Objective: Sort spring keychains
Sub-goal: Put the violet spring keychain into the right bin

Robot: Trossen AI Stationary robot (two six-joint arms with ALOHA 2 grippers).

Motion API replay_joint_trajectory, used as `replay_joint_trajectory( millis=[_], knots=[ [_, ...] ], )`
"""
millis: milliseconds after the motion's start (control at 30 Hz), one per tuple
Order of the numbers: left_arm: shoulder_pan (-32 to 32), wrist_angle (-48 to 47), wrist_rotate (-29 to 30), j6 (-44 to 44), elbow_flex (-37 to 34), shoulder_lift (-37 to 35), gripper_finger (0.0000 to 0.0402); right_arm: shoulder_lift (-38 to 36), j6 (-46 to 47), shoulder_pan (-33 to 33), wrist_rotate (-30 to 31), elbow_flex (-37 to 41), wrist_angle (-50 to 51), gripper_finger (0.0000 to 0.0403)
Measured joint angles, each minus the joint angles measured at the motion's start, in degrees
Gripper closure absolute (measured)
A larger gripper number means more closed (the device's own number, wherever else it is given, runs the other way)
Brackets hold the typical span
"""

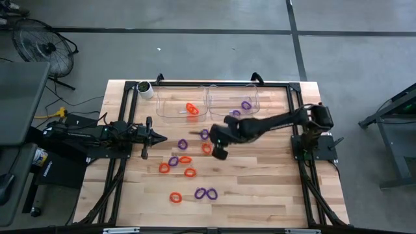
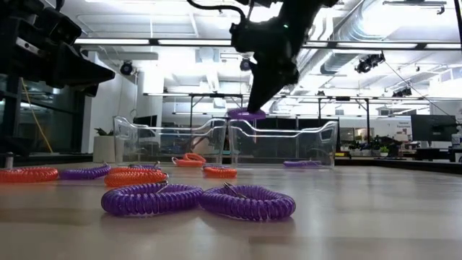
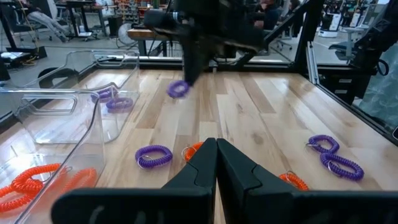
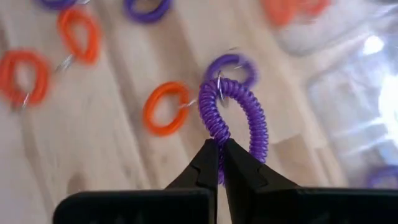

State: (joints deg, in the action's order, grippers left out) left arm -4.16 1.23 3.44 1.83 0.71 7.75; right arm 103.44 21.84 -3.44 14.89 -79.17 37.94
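Purple coil pinched between dark fingertips — the right gripper (image 4: 219, 149) is clamped on a purple spring keychain (image 4: 239, 118), which hangs from the jaws clear of the wood. From table height the same loop (image 2: 246, 113) shows lifted above the tabletop, in front of the two clear bins. From above, the right gripper (image 1: 220, 151) sits near the middle of the table (image 1: 260, 188), its arm reaching in from the right side.

Beneath and around it, loose keychains lie scattered on the boards: an orange-red one (image 4: 165, 107) just beside another purple one (image 4: 231, 67) under the held coil, and more of both colours spread toward the near edge, including a purple pair (image 1: 205, 193) lying side by side and an orange-red loop (image 1: 175, 197) next to them.

At the far side stand the bins, side by side. The left bin (image 1: 170, 114) holds orange-red keychains (image 1: 192, 108); the right bin (image 1: 253, 97) holds purple ones (image 1: 246, 104).

The left gripper (image 1: 160, 138) hovers still at the left of the table with its fingers pressed together on nothing — its wrist view shows the closed tips (image 3: 216, 155) pointing across the boards toward the right arm. A small white cup (image 1: 145, 90) stands at the table's far left corner.
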Motion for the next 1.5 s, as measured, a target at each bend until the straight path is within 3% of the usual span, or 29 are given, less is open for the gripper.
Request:
replay_joint_trajectory(
  millis=[300,800,1233,1500],
  knots=[
    [0.0,0.0,0.0,0.0,0.0,0.0,0.0399,0.0,4.3,7.1,0.8,-5.8,7.8,0.0402],
    [0.0,0.0,0.0,0.0,0.0,0.0,0.0399,-0.8,-1.7,20.7,2.4,-6.2,18.6,0.0399],
    [0.0,0.0,0.0,0.0,0.0,0.0,0.0399,-0.9,-7.3,26.0,1.1,-6.2,21.8,0.028],
    [0.0,0.0,0.0,0.0,0.0,0.0,0.0399,-0.9,-11.9,23.9,-1.4,-6.2,18.8,0.023]
  ],
)
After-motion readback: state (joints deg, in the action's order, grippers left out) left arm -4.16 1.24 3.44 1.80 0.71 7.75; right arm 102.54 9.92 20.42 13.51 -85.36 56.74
